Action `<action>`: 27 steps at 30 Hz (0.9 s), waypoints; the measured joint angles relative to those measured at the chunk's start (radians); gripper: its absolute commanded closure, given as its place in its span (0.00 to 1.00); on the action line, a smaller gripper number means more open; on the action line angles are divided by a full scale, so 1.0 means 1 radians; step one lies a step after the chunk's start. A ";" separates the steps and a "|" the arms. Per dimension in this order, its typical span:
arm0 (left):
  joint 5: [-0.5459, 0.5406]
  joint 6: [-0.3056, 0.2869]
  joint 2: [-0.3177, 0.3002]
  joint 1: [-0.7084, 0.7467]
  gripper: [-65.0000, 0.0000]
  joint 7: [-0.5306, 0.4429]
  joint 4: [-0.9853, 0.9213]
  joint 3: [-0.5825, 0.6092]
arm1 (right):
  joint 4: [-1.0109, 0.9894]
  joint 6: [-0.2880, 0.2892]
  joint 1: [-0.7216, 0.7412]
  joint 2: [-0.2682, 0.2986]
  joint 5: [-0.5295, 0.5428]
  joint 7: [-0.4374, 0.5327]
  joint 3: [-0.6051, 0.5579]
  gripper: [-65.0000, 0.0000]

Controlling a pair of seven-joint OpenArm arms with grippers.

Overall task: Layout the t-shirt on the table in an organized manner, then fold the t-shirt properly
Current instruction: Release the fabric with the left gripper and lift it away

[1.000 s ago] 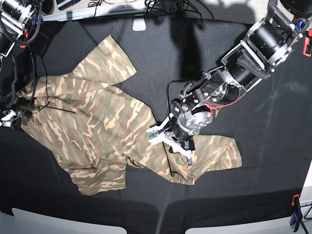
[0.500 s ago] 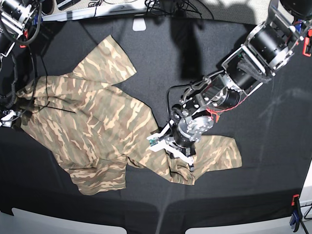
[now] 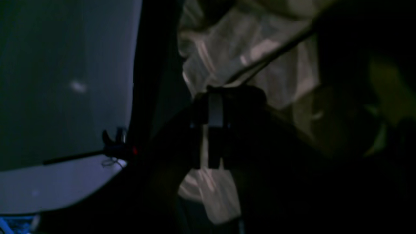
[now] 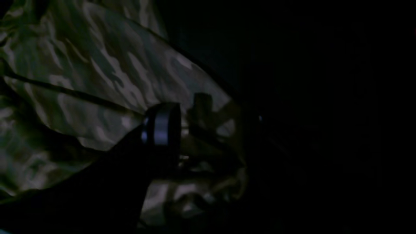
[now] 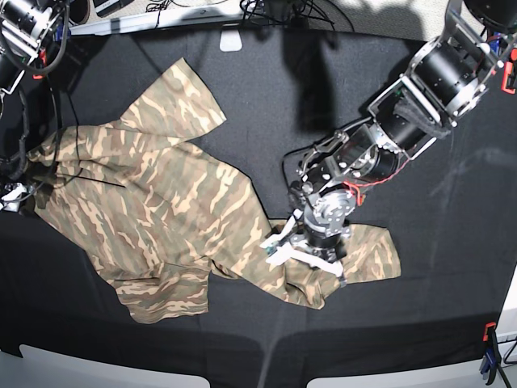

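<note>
**Camouflage shirt gripped at one end on black table**

The table, draped in black cloth, fills the overhead view. Across it the shirt lies rumpled, spreading from 9 o'clock toward 4 o'clock, one sleeve pointing to 11 o'clock and a bunched fold at 6 o'clock. The left arm reaches in from 2 o'clock, its left pincer clenched on the shirt's edge near 5 o'clock, fabric gathered beneath it. At 9 o'clock the right pincer sits at the shirt's far end; its wrist camera shows cloth spread out beyond its parted fingers. A blue clamp marks the table's corner at 4 o'clock.
</note>
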 measured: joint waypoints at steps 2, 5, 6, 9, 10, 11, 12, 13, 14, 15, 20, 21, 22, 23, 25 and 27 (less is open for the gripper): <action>0.000 0.000 0.000 0.011 1.00 0.026 0.034 0.000 | 0.000 0.001 0.000 0.000 0.017 0.000 0.000 0.56; 0.020 0.001 -0.011 0.055 1.00 0.067 0.127 0.000 | 0.000 0.003 0.000 0.000 0.016 -0.001 0.000 0.56; 0.033 0.000 -0.016 0.074 1.00 0.084 0.163 0.000 | 0.000 0.003 0.000 0.000 0.016 -0.001 0.000 0.56; 0.065 0.000 -0.048 0.141 1.00 0.150 0.298 0.001 | 0.000 0.003 0.000 0.000 0.016 0.000 0.000 0.56; 0.072 0.000 -0.066 0.162 1.00 0.164 0.347 0.001 | 0.000 0.003 0.000 0.000 0.014 -0.001 0.000 0.56; 0.075 0.000 -0.086 0.182 1.00 0.180 0.399 0.001 | 0.000 0.003 0.000 0.000 0.014 -0.001 0.000 0.56; 0.076 0.000 -0.111 0.203 1.00 0.195 0.452 0.001 | 0.000 0.003 0.000 0.000 0.014 -0.001 0.000 0.56; 0.077 0.003 -0.137 0.223 1.00 0.204 0.504 0.001 | 0.000 0.003 0.000 0.000 0.015 -0.001 0.000 0.56; 0.081 0.003 -0.166 0.245 1.00 0.231 0.557 0.001 | 0.000 0.003 0.000 0.000 0.013 -0.001 0.000 0.56; 0.079 0.004 -0.194 0.268 1.00 0.248 0.608 0.001 | 0.000 0.003 0.000 0.000 0.014 -0.001 0.000 0.56; 0.152 0.003 -0.325 0.420 1.00 0.301 0.841 0.001 | 0.000 0.003 0.000 0.000 0.015 -0.001 0.000 0.56; 0.162 0.003 -0.346 0.449 1.00 0.305 0.884 0.001 | 0.000 0.003 0.000 0.000 0.014 -0.001 0.000 0.56; 0.173 0.003 -0.367 0.481 1.00 0.307 0.925 0.000 | 0.000 0.003 -0.001 0.000 0.015 -0.001 0.000 0.56; 0.187 0.003 -0.385 0.513 1.00 0.322 0.964 0.000 | 0.000 0.003 0.000 0.000 0.013 -0.001 0.000 0.56; 0.224 0.003 -0.415 0.578 1.00 0.341 1.037 0.000 | 0.000 0.003 0.000 0.000 0.014 -0.005 0.000 0.56; 0.264 0.003 -0.436 0.644 1.00 0.366 1.103 0.000 | 0.000 0.027 0.000 0.000 0.016 -0.032 0.000 0.56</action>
